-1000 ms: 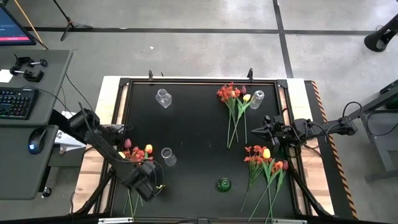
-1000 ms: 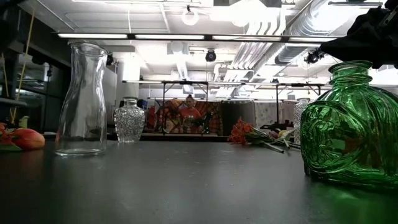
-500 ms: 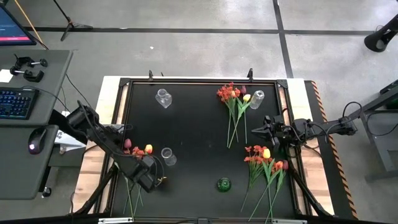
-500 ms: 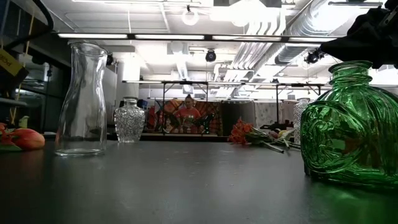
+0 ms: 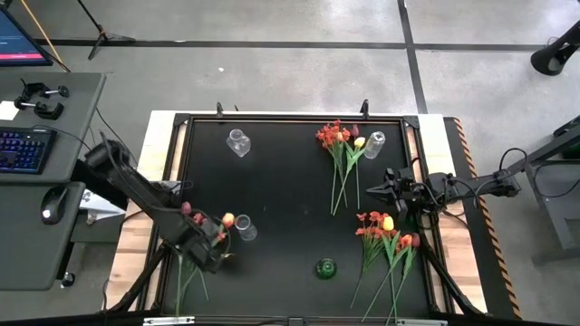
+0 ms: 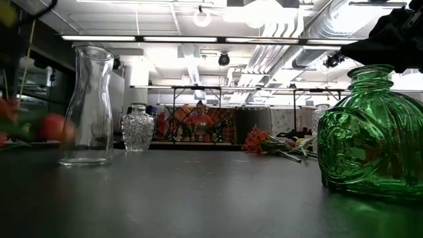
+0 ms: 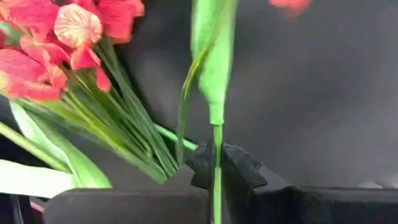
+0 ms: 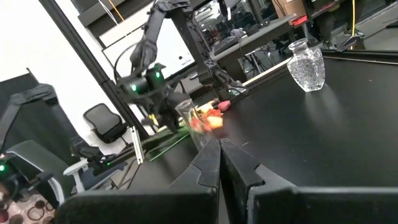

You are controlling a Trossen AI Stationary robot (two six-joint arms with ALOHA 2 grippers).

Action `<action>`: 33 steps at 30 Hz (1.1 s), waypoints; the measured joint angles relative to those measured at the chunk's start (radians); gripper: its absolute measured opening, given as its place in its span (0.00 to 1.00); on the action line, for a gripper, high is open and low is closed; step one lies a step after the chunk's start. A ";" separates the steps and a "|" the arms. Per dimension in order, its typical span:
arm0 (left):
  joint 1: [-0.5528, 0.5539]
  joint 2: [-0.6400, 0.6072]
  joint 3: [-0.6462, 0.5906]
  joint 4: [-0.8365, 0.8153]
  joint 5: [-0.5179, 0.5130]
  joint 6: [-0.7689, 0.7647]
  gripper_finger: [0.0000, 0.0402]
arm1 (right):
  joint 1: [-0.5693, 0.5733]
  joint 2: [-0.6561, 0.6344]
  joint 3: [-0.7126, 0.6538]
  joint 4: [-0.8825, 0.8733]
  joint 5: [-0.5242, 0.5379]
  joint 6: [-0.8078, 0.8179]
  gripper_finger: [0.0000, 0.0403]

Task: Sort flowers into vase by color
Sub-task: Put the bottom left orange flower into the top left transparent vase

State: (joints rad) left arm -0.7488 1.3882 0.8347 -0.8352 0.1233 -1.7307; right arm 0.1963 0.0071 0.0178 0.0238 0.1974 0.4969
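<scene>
No legible text, label, brand, number or sign anywhere; monitor (image 5: 20, 38) content too small to read.

Black tabletop (image 5: 281, 199), pale wood border. Landmark: green glass vase (image 5: 325, 268) at near edge. Beside it to the right, flower bundle (image 5: 385, 237) lying flat. Well beyond it, second flower bundle (image 5: 343, 152), touching a clear vase (image 5: 373, 144). Clear carafe (image 5: 245, 228) to its left; cut-glass vase (image 5: 237, 142) far left-back.
</scene>
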 joint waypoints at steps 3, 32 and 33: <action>0.000 -0.124 0.000 -0.018 -0.044 0.044 0.01 | 0.000 0.000 0.000 0.000 0.000 0.000 0.00; 0.036 -0.618 0.002 0.039 -0.798 0.407 0.00 | 0.000 0.000 0.000 0.000 0.000 0.000 0.00; 0.052 -0.622 0.002 0.076 -0.835 0.448 0.00 | 0.000 0.000 0.000 0.000 0.000 0.000 0.00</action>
State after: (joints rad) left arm -0.6969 0.7659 0.8368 -0.7592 -0.7114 -1.2823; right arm 0.1966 0.0071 0.0178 0.0238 0.1977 0.4969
